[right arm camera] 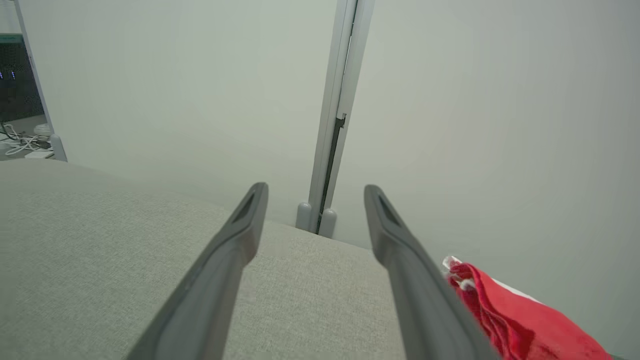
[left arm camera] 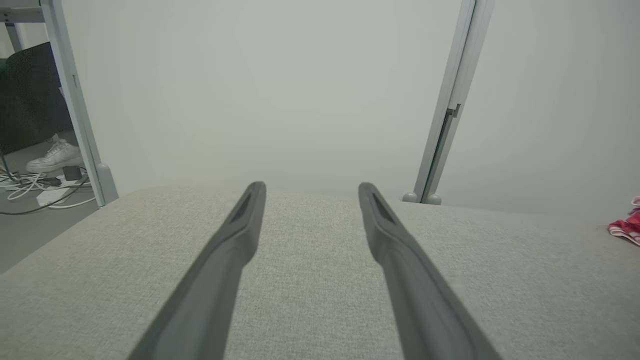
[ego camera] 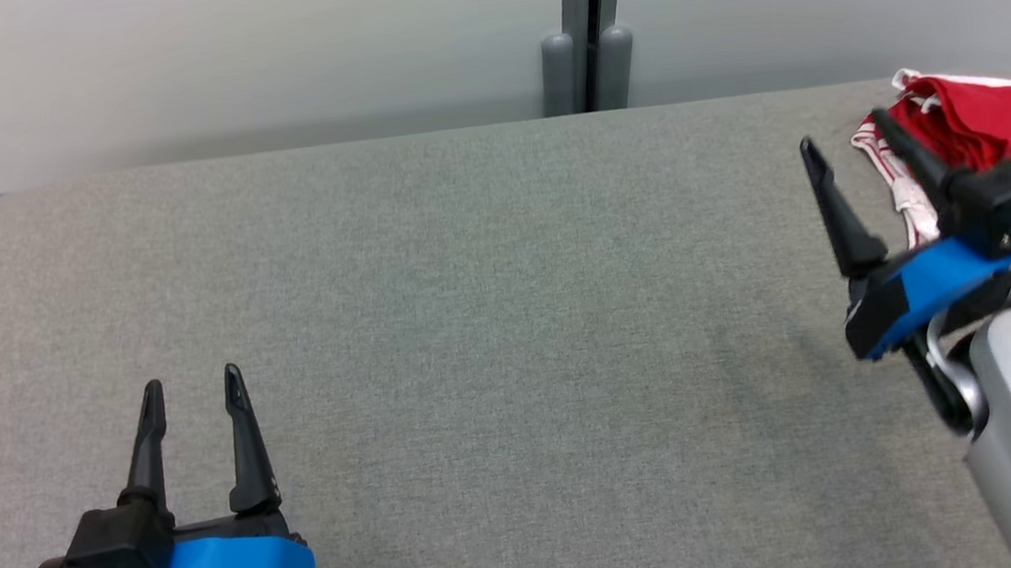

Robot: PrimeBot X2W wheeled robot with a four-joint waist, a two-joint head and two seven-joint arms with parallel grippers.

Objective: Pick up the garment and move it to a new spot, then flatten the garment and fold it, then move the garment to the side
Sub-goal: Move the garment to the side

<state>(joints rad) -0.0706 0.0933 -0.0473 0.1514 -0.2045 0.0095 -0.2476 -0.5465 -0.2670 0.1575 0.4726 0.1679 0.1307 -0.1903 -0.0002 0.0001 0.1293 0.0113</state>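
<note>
Garment, red with white striped trim, lies bunched on the table just past the right gripper, toward its right-hand side. Seen from the head, that gripper's right finger crosses in front of the white trim; whether it touches the cloth I cannot tell. Its left finger stands over bare table, clear of the cloth. The jaws are spread wide with nothing between them. Along the right wrist, the garment sits close to the outer side of the right finger, low and to the right. A grey post rises behind the table's far edge, ahead between the fingertips.

The left gripper is over bare table, well apart from the garment. From the left wrist the garment is a small red patch far off to the right. These jaws are also wide and empty. Ahead of them is a pale wall. Beyond the table's corner to the left, a white shoe and loose cables are on the floor.
</note>
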